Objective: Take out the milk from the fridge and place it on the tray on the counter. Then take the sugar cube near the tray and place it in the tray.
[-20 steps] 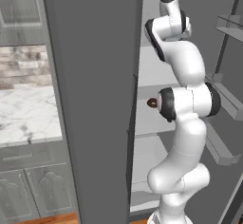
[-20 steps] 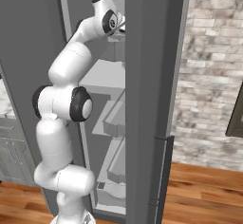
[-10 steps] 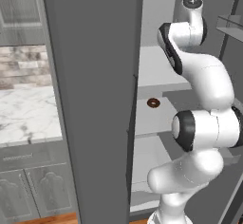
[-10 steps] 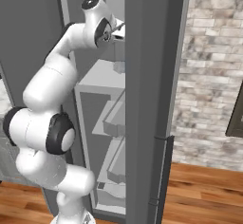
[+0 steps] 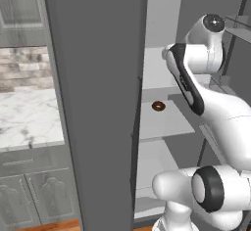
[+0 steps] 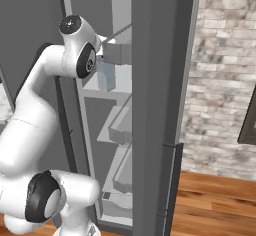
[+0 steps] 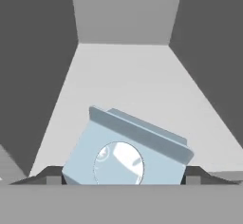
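Observation:
Inside the fridge (image 6: 160, 80) my gripper (image 7: 123, 178) is shut on the milk (image 7: 126, 149), a small pale blue carton with a gabled top. The carton sits tilted between the two dark fingertips (image 7: 51, 174), above a pale grey shelf (image 7: 123, 71). From the right base view the milk (image 6: 106, 75) hangs just below my hand (image 6: 102, 55), beside the upper shelf. My own arm mostly hides my hand in the left base view. The tray and the sugar cube are out of view.
A dark brown doughnut (image 5: 158, 106) lies on a middle fridge shelf. The white marble counter (image 5: 29, 117) runs left of the fridge over grey cabinets. Door racks (image 6: 120, 125) stand close to my arm. A brick wall and wooden floor lie to the right.
My arm has folded, with the elbow swinging down and outward. The hand has come lower and back toward the fridge opening, the milk still between its fingers.

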Tool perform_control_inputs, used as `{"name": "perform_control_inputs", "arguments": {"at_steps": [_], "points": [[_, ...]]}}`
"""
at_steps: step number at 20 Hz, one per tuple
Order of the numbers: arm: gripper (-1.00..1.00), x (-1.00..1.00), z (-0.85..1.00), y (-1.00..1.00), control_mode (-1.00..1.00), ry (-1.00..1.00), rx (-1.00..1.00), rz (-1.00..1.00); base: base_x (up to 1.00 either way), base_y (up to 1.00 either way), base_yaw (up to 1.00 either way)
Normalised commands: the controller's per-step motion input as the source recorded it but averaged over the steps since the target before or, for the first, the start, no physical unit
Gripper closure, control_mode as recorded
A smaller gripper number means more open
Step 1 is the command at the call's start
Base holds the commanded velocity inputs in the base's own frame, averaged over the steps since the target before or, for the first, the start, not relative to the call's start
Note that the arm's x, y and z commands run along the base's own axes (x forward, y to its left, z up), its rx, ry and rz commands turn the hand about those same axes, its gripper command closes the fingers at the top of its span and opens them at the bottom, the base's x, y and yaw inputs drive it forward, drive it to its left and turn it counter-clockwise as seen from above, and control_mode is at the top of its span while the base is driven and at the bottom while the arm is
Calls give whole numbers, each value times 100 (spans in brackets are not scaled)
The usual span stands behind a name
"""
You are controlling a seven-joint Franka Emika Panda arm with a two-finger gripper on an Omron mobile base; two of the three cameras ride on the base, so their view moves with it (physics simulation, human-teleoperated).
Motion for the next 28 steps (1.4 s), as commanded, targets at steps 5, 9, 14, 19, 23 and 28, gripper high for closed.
{"name": "perform_control_inputs", "arguments": {"at_steps": [5,9,14,19,23,28], "points": [[100,-99,22,18,-100,6,-8,32,0,0,0],[100,-96,7,32,-100,5,-5,30,0,0,0],[100,-88,0,9,-100,-5,1,7,0,0,0],[100,-65,1,2,-100,-9,0,0,0,0,0],[100,-48,4,21,-100,-2,3,0,0,0,0],[100,-5,24,11,-100,-1,1,0,0,0,0]]}}
